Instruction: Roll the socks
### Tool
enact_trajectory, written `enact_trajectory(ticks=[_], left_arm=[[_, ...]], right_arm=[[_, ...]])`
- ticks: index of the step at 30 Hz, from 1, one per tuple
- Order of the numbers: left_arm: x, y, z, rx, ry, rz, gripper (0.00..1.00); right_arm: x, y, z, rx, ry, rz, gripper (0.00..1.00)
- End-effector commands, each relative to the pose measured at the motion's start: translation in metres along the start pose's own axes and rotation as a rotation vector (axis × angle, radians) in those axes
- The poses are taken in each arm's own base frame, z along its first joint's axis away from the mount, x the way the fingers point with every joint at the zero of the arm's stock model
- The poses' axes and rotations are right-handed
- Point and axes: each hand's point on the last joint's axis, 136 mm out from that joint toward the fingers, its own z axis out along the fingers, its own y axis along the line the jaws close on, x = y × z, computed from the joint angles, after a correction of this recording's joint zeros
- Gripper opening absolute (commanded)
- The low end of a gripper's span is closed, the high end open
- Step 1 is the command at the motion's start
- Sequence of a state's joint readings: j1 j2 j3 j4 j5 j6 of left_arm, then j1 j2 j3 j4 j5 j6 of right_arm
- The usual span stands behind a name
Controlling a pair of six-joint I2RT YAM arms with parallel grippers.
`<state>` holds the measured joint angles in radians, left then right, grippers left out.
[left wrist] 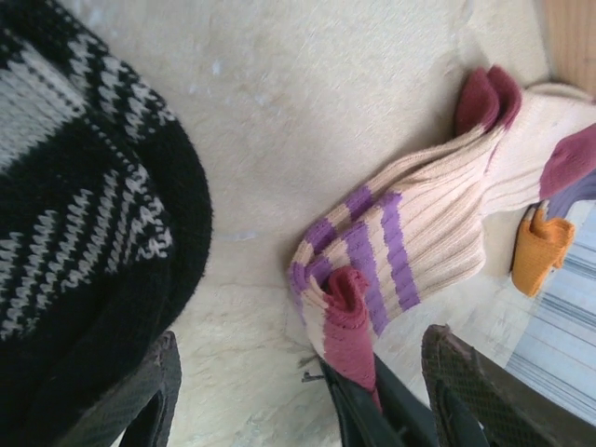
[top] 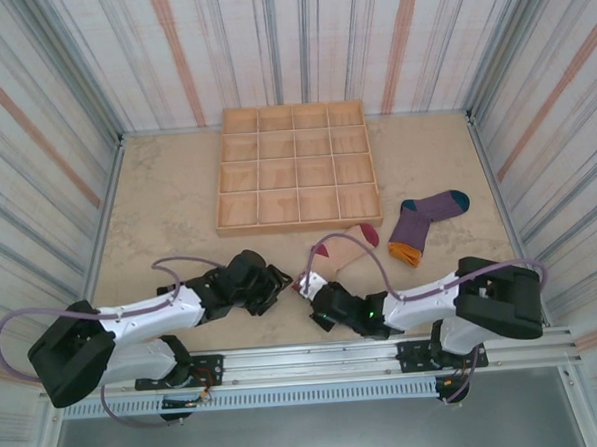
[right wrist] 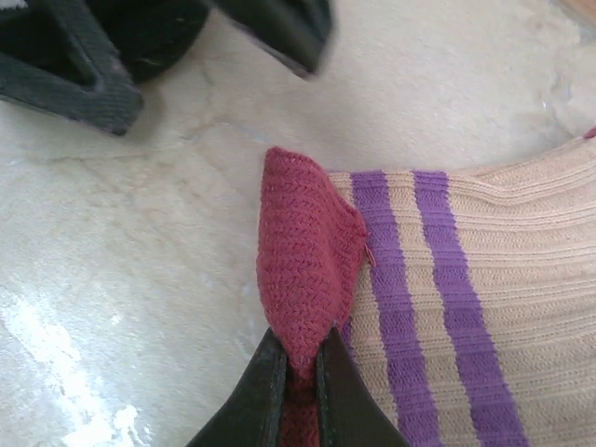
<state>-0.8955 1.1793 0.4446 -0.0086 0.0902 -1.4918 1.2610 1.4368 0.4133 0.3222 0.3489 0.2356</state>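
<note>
The tan sock (top: pixel 348 245) has purple stripes and dark red ends and lies flat in front of the tray. My right gripper (right wrist: pixel 300 358) is shut on its dark red cuff (right wrist: pixel 307 247), pinching a fold of the fabric at the sock's near left end. My left gripper (left wrist: pixel 298 396) stands open just left of that cuff, with its fingers (left wrist: pixel 140 400) wide apart on either side of it. The black-and-white sock (left wrist: pixel 84 214) lies bunched at the left of the left wrist view, beside the left finger. The purple sock (top: pixel 426 221) with an orange end lies to the right, untouched.
A wooden tray (top: pixel 299 224) of several square compartments sits at the middle back of the beige table. Striped walls close in the table on three sides. The two grippers (top: pixel 290 286) are close together near the front edge.
</note>
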Motion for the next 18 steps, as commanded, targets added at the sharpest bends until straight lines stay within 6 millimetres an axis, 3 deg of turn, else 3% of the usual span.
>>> enact_trajectory(ticks=[1, 11, 18], left_arm=[[-0.01, -0.009, -0.007, 0.038, -0.053, 0.058, 0.7], [-0.002, -0.022, 0.013, 0.034, -0.003, 0.135, 0.58], [0.0, -0.043, 0.03, 0.078, -0.015, 0.195, 0.51]], right_arm=[[0.017, 0.012, -0.007, -0.225, 0.107, 0.171, 0.0], [0.022, -0.018, -0.002, -0.407, 0.217, 0.56, 0.0], [0.037, -0.038, 0.003, -0.394, 0.262, 0.744, 0.0]])
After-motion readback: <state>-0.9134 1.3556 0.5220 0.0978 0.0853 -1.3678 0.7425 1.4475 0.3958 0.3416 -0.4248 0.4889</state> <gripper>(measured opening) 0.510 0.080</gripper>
